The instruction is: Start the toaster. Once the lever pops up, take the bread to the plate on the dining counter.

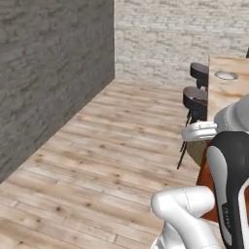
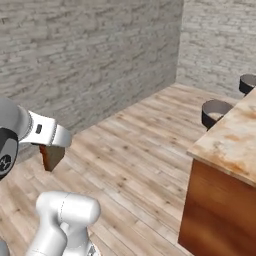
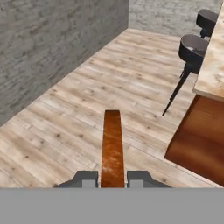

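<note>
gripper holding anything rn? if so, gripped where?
Yes: the gripper is shut on the bread, pinched at its near edge, one fingertip on each flat face; the slice sticks out edge-on ahead.

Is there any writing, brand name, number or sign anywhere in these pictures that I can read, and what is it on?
No readable text anywhere.
Robot arm: a small grey marking on the dark cover, too small and blurred to read.
Robot arm in the right base view: a tiny dark mark on the white wrist, unreadable.
The bread, the dining counter and the plate: no lettering.
</note>
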Controlling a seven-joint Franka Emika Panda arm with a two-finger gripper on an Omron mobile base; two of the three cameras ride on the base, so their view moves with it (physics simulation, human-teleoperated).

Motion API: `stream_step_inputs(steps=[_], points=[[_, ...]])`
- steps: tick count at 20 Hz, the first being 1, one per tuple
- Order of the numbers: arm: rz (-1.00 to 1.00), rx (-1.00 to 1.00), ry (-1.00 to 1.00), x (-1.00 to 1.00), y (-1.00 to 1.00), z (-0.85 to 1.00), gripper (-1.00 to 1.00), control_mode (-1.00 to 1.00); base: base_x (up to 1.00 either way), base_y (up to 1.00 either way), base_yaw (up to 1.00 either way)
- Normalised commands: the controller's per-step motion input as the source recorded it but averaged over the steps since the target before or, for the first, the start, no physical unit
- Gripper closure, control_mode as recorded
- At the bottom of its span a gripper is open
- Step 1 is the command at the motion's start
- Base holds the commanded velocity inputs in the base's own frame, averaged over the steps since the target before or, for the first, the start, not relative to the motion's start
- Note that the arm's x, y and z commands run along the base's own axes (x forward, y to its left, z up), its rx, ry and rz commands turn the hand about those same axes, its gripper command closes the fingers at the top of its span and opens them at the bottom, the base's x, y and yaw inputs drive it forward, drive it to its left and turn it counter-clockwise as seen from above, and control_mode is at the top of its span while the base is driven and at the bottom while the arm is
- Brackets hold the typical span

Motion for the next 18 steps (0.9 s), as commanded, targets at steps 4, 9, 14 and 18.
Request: stream_step_inputs(steps=[4, 9, 14, 18], points=[[0.0, 0.0, 0.0, 0.0, 0.0, 0.0, 1.0, 1.0, 0.47, 0.71, -0.41], [0.0, 0.0, 0.0, 0.0, 0.0, 0.0, 1.0, 1.0, 0.47, 0.66, -0.41], [0.0, 0.0, 0.0, 0.0, 0.0, 0.0, 1.0, 1.0, 0.47, 0.62, -0.4], [0.0, 0.0, 0.0, 0.0, 0.0, 0.0, 1.0, 1.0, 0.5, 0.57, -0.39]])
